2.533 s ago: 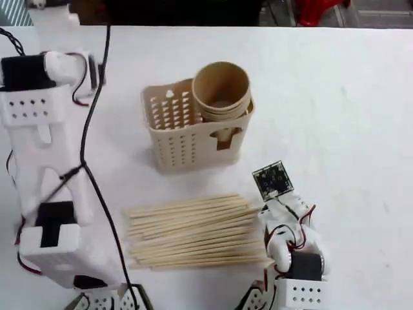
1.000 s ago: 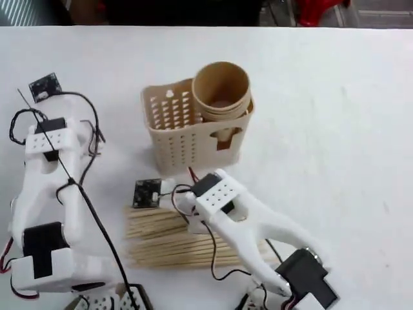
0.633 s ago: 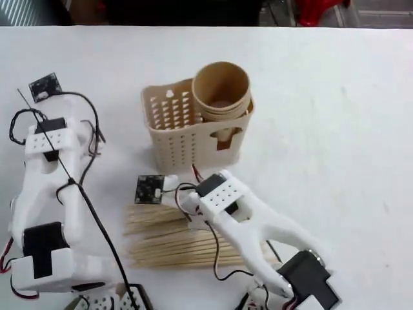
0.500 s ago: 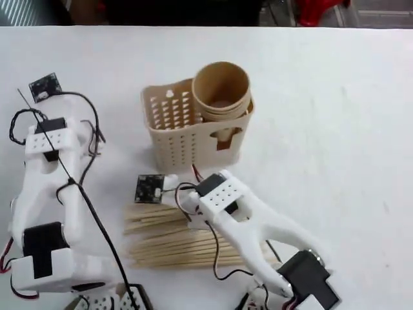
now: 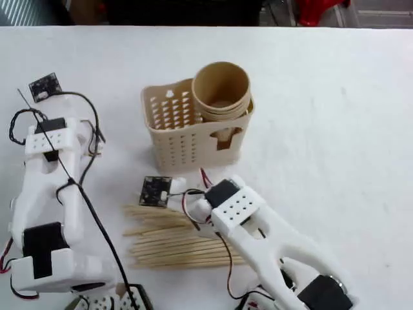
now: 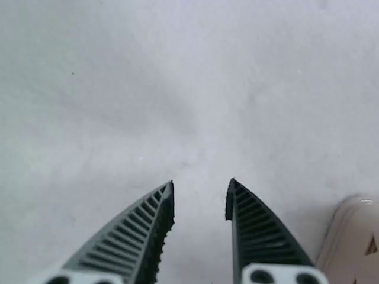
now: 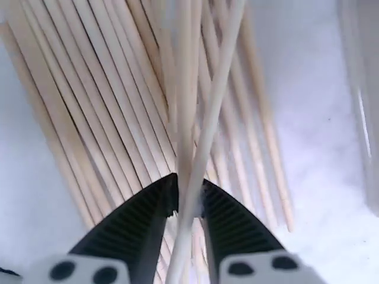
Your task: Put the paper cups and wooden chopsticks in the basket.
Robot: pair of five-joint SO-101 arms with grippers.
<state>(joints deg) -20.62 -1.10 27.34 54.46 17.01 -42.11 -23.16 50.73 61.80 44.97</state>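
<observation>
White counter spreads under both arms. Chopsticks lie on it in a loose pile, side by side. The right arm leans over the end of the pile that is nearer the basket.

The right jaws are clenched on a few of the chopsticks. These run out ahead from between the jaw tips and are tilted across the others. The remaining sticks lie spread on the counter below and ahead of the jaws. Off to one side of the jaws is a pale, blurred wall of the basket.

In the high view the basket stands upright just beyond the right jaws, near the pile but apart from it. Paper cups stand nested in one stack in the end of the basket on the right arm's side, and the top cup rises above the rim.

The left arm stands well apart from the pile, out to the side of the basket. The left jaws are released, with their tips parted and bare counter between and ahead of them. A corner of the basket sits just beside one jaw.
</observation>
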